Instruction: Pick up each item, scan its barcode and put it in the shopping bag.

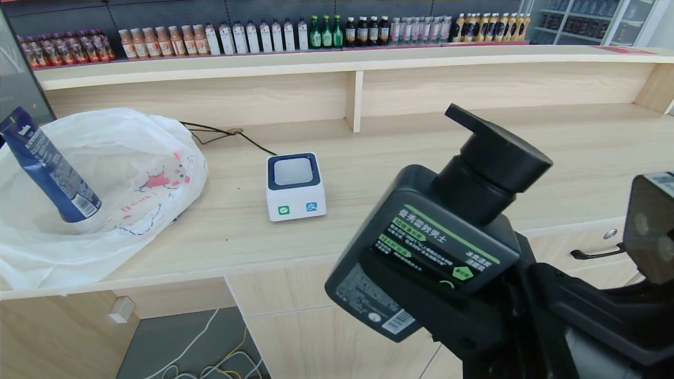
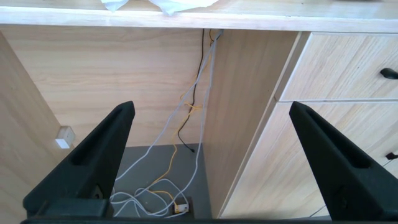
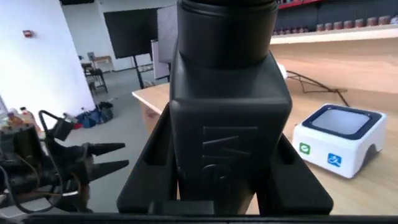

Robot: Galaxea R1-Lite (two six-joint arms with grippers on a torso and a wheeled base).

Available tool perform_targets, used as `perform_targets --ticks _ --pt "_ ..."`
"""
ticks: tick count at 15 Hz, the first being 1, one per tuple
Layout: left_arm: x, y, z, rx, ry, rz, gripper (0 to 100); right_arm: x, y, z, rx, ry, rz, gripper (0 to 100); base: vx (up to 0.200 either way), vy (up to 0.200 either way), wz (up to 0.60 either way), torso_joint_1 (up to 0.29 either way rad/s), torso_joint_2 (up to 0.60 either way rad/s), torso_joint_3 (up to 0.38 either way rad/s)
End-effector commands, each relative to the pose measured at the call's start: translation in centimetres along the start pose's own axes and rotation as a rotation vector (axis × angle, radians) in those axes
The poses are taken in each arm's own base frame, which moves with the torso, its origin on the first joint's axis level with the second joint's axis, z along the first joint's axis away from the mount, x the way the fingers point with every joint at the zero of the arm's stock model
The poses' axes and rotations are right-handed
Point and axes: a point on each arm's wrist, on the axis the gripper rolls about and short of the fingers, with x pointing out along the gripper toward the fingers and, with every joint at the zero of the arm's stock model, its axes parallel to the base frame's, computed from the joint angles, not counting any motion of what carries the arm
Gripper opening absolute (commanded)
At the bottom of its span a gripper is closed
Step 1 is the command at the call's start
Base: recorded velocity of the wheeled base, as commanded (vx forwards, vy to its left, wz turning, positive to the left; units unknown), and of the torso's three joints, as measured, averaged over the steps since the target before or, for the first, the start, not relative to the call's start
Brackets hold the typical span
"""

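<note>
The right hand (image 3: 222, 155) is closed on a black pump bottle (image 1: 437, 247), with one finger pressed to each side of the bottle's body. The bottle hangs in the air, tilted, to the right of the scanner (image 1: 295, 184) and nearer the robot than it, out past the front edge of the surface (image 1: 421, 152). Its pump head points up and away, and its base is low and toward the robot. A label with a barcode (image 1: 398, 321) near the base faces upward toward the head camera, not the scanner. The bottle and scanner are well apart.

The scanner is a small white box with a dark-framed window on top. It stands upright on the surface, and a thin black cable (image 1: 210, 134) runs off behind it to the left.

Left of the scanner lies the white shopping bag (image 1: 158, 147), slumped open on the surface. A blue tube (image 1: 50, 166) leans inside it, cap end up and barcode end down in the bag's hollow.

The left hand (image 2: 211, 109) is open, its two dark fingers (image 2: 93, 168) spread wide with nothing between them. It sits lower than the scanner, about level with the surface, facing the recess where loose wires (image 2: 168, 186) trail to the floor beside a bank of drawers (image 2: 336, 62).

Behind the scanner, past a raised ledge, a shelf (image 1: 316, 50) carries a long row of drinks bottles.
</note>
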Motion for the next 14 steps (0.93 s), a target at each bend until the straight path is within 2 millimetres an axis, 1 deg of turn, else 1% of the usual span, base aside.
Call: perform_targets --ticks 1,2,4,5,6,7,8,9,11,13,14 --pt "0.0 0.0 0.0 0.0 0.0 0.0 100 0.1 -0.7 -0.5 -0.105 0.015 -0.058 0 0.0 0.0 0.0 0.0 0.0 0.0" --pt "0.0 0.0 0.0 0.001 0.0 -0.002 100 0.0 -1.0 -0.6 -0.154 0.025 -0.117 0 0.0 0.0 0.0 0.0 0.0 0.0" --pt "0.0 0.0 0.0 0.006 0.0 0.0 100 0.0 -1.8 -0.1 -0.177 0.012 -0.281 0 0.0 0.0 0.0 0.0 0.0 0.0" --pt "0.0 0.0 0.0 0.006 0.0 0.0 100 -0.3 -3.1 0.2 -0.198 0.006 -0.367 0 0.0 0.0 0.0 0.0 0.0 0.0" --pt "0.0 0.0 0.0 0.006 0.0 0.0 100 -0.4 -3.6 0.2 -0.207 0.006 -0.387 0 0.0 0.0 0.0 0.0 0.0 0.0" --pt "0.0 0.0 0.0 0.001 0.0 0.001 100 -0.8 -5.2 0.0 -0.249 0.025 -0.452 0 0.0 0.0 0.0 0.0 0.0 0.0" --pt "0.0 0.0 0.0 0.001 0.0 0.001 100 -0.9 -5.8 -0.2 -0.261 0.037 -0.474 0 0.0 0.0 0.0 0.0 0.0 0.0" --pt "0.0 0.0 0.0 0.001 0.0 0.001 100 -1.7 -6.5 -0.7 -0.267 0.073 -0.504 0 0.0 0.0 0.0 0.0 0.0 0.0" --pt "0.0 0.0 0.0 0.001 0.0 0.001 100 -2.2 -6.6 -1.1 -0.27 0.097 -0.516 0 0.0 0.0 0.0 0.0 0.0 0.0" --pt "0.0 0.0 0.0 0.0 0.0 0.0 100 -2.1 -6.9 -1.0 -0.281 0.093 -0.53 0 0.0 0.0 0.0 0.0 0.0 0.0" --pt "0.0 0.0 0.0 0.0 0.0 0.001 100 -1.5 -7.3 -0.8 -0.289 0.072 -0.621 0 0.0 0.0 0.0 0.0 0.0 0.0"
